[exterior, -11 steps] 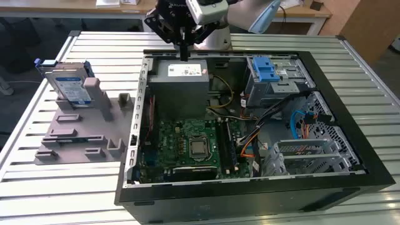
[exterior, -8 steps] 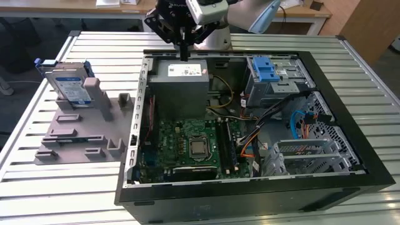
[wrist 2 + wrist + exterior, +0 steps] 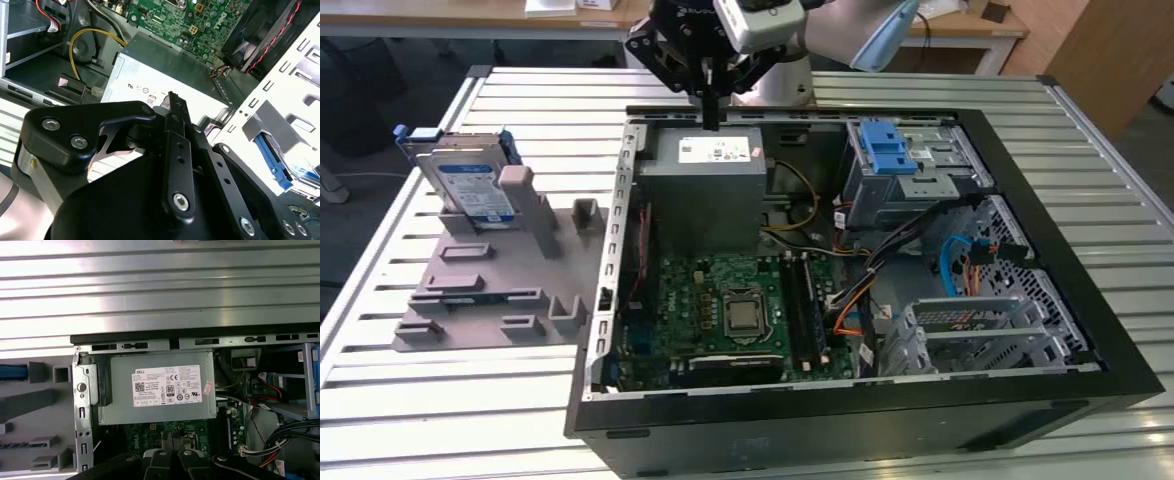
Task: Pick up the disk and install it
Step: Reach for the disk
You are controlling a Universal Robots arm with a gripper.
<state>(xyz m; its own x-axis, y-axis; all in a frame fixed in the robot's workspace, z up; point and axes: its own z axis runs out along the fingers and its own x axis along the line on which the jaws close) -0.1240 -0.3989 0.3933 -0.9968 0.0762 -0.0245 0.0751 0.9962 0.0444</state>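
Gripper (image 3: 711,122): held over the rear edge of the power supply (image 3: 707,170); fingers are pressed together and nothing is gripped.
Disk (image 3: 464,185): stood upright in the grey holder (image 3: 480,300) on the slatted table (image 3: 454,400), at the exterior view's left, outside the open computer case (image 3: 854,430) and well apart from the gripper.
Power supply: seen below the gripper in both wrist views (image 3: 165,75) (image 3: 160,385).

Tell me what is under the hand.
The hand hangs over the grey metal box with a white sticker, inside the open computer case. What lies beneath that box is covered.
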